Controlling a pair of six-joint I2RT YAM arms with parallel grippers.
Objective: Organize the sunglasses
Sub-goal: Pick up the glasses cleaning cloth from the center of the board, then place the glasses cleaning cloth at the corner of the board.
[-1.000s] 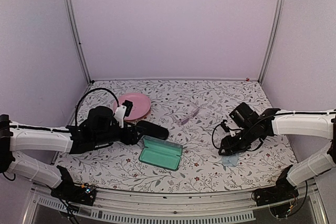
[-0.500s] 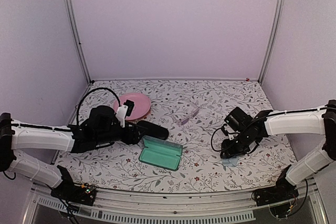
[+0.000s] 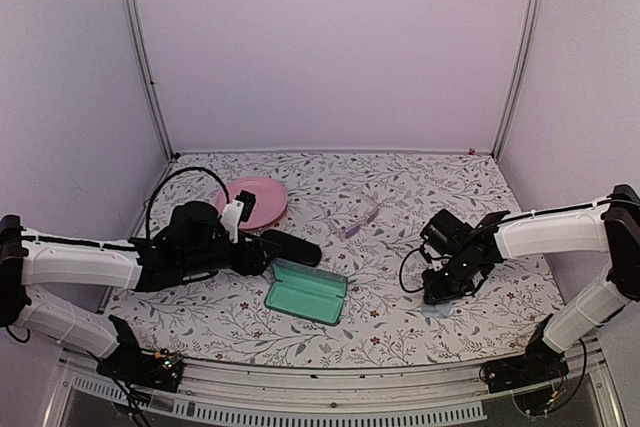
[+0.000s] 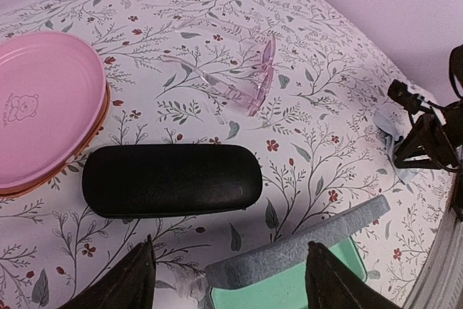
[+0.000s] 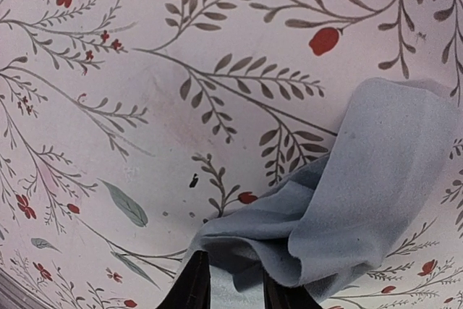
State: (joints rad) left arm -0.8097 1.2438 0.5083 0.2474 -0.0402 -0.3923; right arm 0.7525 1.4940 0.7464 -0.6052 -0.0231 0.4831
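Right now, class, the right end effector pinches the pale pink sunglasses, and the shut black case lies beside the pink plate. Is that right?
No: the right end effector is closing on the light blue cloth, not the pale pink sunglasses, which lie untouched; the right wrist view shows it. The shut black case does lie beside the pink plate.

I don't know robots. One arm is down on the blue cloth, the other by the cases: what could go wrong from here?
The right gripper has only a bunched fold of the thin light blue cloth between its fingers, so it may slip free when lifted. The left gripper, open, hangs close over the lid of the open case and might knock it.
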